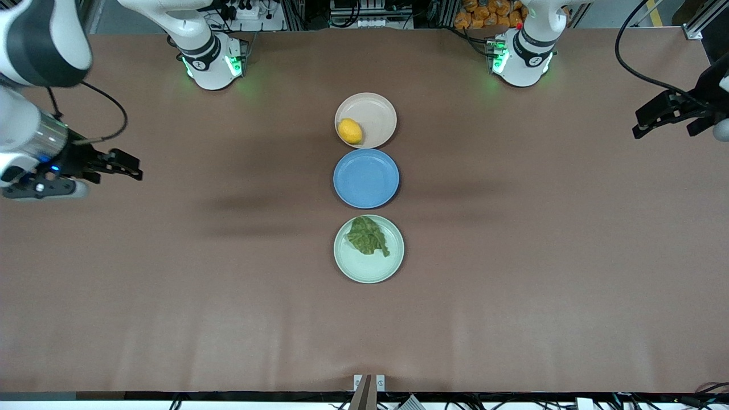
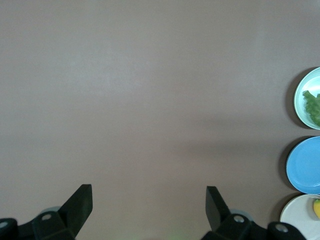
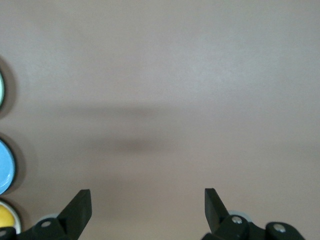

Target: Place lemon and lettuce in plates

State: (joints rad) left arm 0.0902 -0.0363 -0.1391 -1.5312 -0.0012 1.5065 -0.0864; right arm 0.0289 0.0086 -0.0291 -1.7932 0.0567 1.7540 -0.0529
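The yellow lemon point(image 1: 349, 131) lies in the beige-pink plate point(image 1: 376, 108), the plate farthest from the front camera. The dark green lettuce point(image 1: 368, 235) lies in the mint green plate point(image 1: 368, 270), the nearest one. My left gripper point(image 1: 641, 122) is open and empty, up over bare table at the left arm's end. My right gripper point(image 1: 134, 168) is open and empty, over bare table at the right arm's end. The left wrist view shows the mint plate point(image 2: 302, 97) with lettuce point(image 2: 313, 107) and the lemon point(image 2: 317, 208) at its edge. The right wrist view shows a sliver of lemon point(image 3: 6, 216).
An empty blue round plate point(image 1: 365, 179) sits between the two plates, in one row down the table's middle. The brown table point(image 1: 512, 256) spreads wide on both sides. The arm bases stand along the table's edge farthest from the front camera.
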